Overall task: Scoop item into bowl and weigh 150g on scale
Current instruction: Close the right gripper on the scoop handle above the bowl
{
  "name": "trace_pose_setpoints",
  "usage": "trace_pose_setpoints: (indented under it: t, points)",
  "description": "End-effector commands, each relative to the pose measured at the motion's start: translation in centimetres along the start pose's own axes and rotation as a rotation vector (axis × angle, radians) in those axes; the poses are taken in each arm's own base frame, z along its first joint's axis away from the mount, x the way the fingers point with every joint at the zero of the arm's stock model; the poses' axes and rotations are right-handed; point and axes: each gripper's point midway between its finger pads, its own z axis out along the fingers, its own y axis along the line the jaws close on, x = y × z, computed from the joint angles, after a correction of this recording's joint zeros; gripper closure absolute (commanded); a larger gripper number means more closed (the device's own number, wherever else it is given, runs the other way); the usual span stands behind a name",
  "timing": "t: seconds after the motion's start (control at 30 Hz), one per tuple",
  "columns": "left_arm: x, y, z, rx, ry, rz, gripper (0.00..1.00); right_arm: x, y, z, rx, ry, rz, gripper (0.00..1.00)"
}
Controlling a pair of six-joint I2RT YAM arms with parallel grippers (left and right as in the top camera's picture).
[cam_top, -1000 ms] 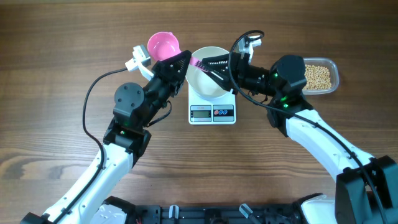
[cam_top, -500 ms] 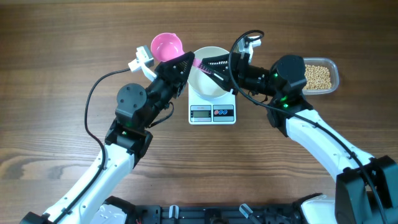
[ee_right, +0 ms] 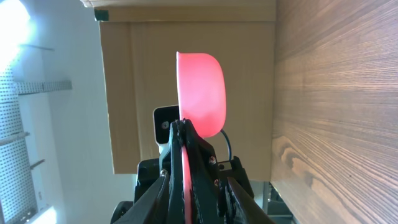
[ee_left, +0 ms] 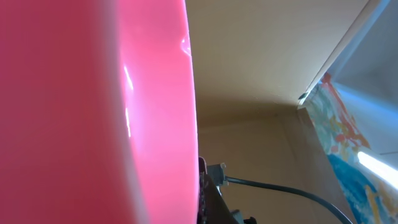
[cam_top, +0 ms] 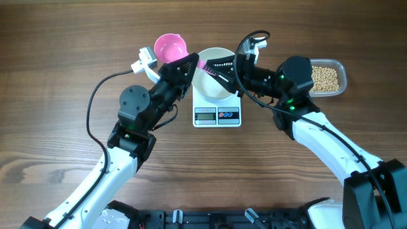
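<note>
Overhead view of two arms meeting above a white bowl (cam_top: 210, 90) that sits on a small white kitchen scale (cam_top: 217, 116) at the middle of a wooden table (cam_top: 63, 51). The left gripper (cam_top: 189, 62) is closed on the handle of a pink scoop (cam_top: 170, 48). The round cup of the scoop lies outboard of the jaws, just beside the bowl's left rim. The free end of its handle reaches past the jaws and over that rim. The right gripper (cam_top: 208, 64) reaches in from the opposite side, and its dark fingers hang above the bowl's interior with their tips at the end of the pink handle. These jaws have not closed on the handle but stand slightly apart around it. In the right wrist view the scoop is seen side-on, the handle a thin pink strip between dark gripper parts, with the cup beyond them. The left wrist view is half filled by the scoop's glossy pink wall, close to the lens. The beans (cam_top: 324, 77) lie in a clear plastic tub (cam_top: 344, 75) at the right of the table, behind the right arm and well apart from both pairs of jaws and from the bowl.
</note>
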Motion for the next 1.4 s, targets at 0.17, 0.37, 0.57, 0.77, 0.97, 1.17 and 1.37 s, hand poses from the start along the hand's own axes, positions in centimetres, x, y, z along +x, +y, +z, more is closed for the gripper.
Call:
trace_pose_setpoints:
  t: [0.17,0.37,0.57,0.77,0.97,1.17,1.37]
  points:
    - [0.4,-0.7,0.1,0.017,0.001,-0.023,0.96,0.3,0.3,0.3,-0.008,0.024,0.002,0.73]
    - [0.7,-0.8,0.2,0.017,0.0,-0.024,0.96,0.4,0.6,0.3,-0.018,0.029,0.013,0.74]
    - [0.6,-0.8,0.2,0.016,-0.003,-0.023,0.96,0.5,0.6,0.3,-0.017,0.032,0.013,0.77]
    - [0.6,-0.8,0.2,0.016,-0.003,-0.023,0.96,0.5,0.6,0.3,-0.017,0.032,0.012,0.81]
    - [0.6,-0.8,0.2,0.016,-0.003,-0.023,0.96,0.5,0.6,0.3,-0.017,0.032,0.012,0.89]
    - [0.6,-0.8,0.2,0.016,-0.003,-0.023,0.96,0.5,0.6,0.3,-0.016,0.035,0.013,0.96]
    - [0.5,-0.8,0.2,0.016,-0.007,-0.023,0.96,0.8,0.5,0.3,-0.015,0.051,0.015,0.92]
